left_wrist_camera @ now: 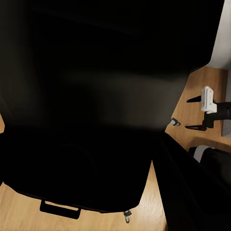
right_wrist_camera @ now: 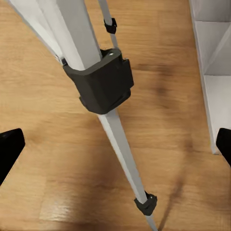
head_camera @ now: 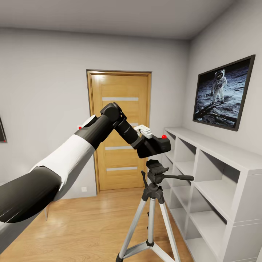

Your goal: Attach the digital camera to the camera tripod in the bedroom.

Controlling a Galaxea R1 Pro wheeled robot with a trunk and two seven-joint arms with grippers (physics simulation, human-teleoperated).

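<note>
Mounting step: left gripper (head_camera: 147, 142) pinching camera (head_camera: 157, 145), just above tripod (head_camera: 155, 171) head, at 12 o'clock. Next: lower squarely onto head plate. Right gripper (right_wrist_camera: 115, 144) spread beside tripod leg.

text: none legible | labels: none | brands: none | numbers: none
</note>
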